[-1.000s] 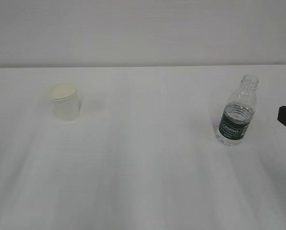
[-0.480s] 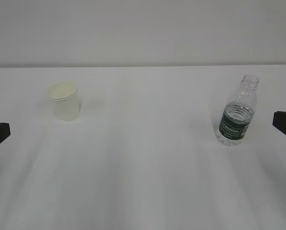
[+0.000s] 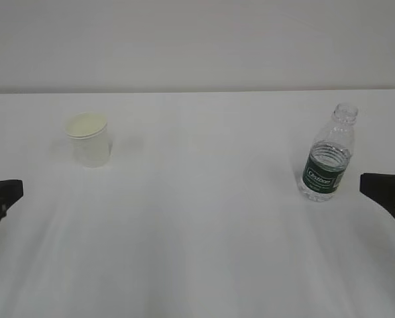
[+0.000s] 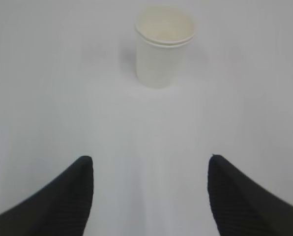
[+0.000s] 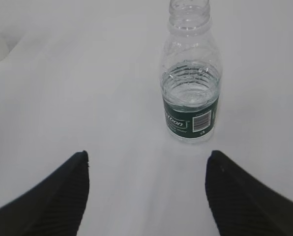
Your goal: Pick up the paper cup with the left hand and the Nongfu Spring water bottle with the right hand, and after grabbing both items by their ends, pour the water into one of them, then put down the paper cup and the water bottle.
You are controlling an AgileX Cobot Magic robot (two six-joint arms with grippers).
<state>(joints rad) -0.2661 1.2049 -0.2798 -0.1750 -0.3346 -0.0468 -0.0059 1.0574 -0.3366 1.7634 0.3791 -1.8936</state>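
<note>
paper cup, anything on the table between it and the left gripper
Nothing visible. In the left wrist view the open left gripper faces the paper cup across bare white table.

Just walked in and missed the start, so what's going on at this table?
Two robot arms are closing in on a white table from either side. The left gripper is open and lined up on the paper cup, not touching it. The right gripper is open, facing the uncapped water bottle, which stands upright, partly filled. Nothing is held yet.
</note>
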